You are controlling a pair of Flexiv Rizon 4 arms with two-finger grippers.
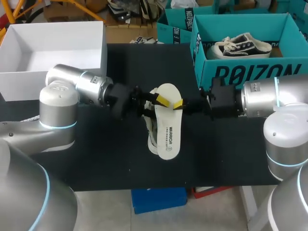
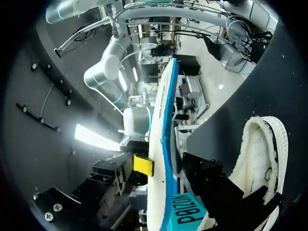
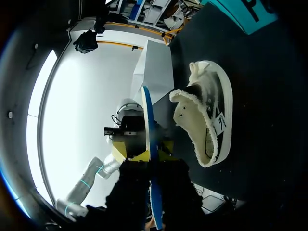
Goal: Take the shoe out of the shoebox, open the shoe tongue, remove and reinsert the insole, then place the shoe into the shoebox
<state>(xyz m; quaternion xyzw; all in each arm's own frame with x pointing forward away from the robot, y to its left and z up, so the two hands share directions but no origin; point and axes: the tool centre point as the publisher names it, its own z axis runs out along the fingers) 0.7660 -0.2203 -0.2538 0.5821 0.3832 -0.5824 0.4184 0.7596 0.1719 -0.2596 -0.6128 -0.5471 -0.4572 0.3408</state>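
insole (image 1: 167, 126) held level over the shoe (image 1: 151, 137), mid worktop (image 1: 96, 159); left gripper (image 1: 161, 101) jaws opening and right gripper (image 1: 178, 104) jaws clenched on it, i judge for reinserting.

The insole (image 1: 168, 134) is showing a smooth, matt white top. The shoe (image 3: 190, 118) is showing fleecy cream lining. The surface (image 1: 110, 159) is looking matt black.

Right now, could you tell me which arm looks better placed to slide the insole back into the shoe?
Probably right: the right hand is shut on the insole, tips on both faces, with the shoe beside it, opening in view. The left hand is letting go of the insole.
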